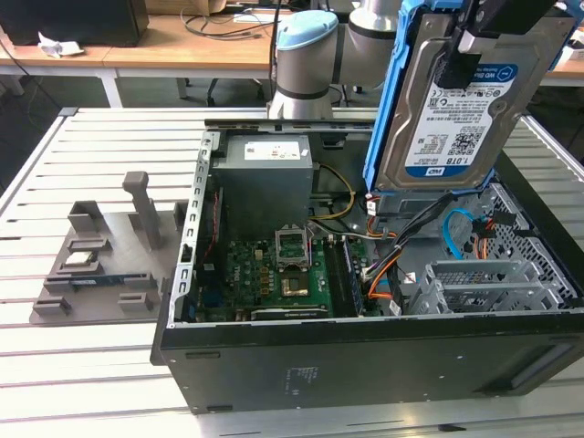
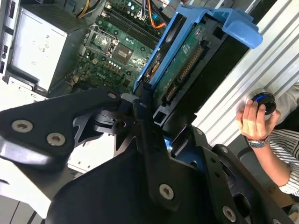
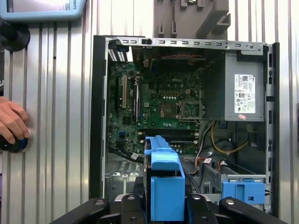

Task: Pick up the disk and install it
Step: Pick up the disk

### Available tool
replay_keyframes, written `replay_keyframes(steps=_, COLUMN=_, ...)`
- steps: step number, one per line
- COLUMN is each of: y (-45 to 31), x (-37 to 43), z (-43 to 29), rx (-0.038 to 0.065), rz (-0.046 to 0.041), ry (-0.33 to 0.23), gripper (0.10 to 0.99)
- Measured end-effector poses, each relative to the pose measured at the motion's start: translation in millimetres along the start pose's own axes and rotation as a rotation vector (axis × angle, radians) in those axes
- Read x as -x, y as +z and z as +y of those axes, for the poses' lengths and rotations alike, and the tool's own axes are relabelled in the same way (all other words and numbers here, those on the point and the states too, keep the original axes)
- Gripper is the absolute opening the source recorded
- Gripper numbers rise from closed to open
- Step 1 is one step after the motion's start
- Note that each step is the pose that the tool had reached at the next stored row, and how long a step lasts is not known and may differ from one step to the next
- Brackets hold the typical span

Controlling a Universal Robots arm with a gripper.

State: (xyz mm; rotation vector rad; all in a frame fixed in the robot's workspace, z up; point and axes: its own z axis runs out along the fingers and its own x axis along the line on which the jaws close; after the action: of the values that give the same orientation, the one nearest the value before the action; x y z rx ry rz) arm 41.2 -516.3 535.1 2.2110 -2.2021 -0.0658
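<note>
Holds the disk [image 1: 456, 119] in the gripper [image 1: 470, 46], jaws closed on its two flat faces. Carries it tilted, label side facing the exterior view, blue bracket [image 1: 388, 100] along its edges, above the open computer case [image 1: 365, 365], over the drive cage [image 1: 493, 283] by the case's corner at the exterior view's right. Inside the case: motherboard [image 1: 283, 274] and power supply [image 1: 265, 173]. On the slatted worktop [image 1: 91, 383]: the case, and a grey fixture [image 1: 100, 265] nearer the edge at the exterior view's left. In both wrist views: a person's hand [image 3: 11, 123] on a black knob [image 3: 14, 143] on the worktop, apart from the case.
</note>
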Motion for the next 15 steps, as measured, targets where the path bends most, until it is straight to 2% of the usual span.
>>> replay_keyframes(steps=10, y=13.9, x=-4.6, z=-1.0, rx=0.0, rz=0.0001, ry=0.0, gripper=0.365)
replay_keyframes(steps=15, y=18.4, x=-6.2, z=-1.3, rx=0.0, rz=0.0, ry=0.0, gripper=0.365)
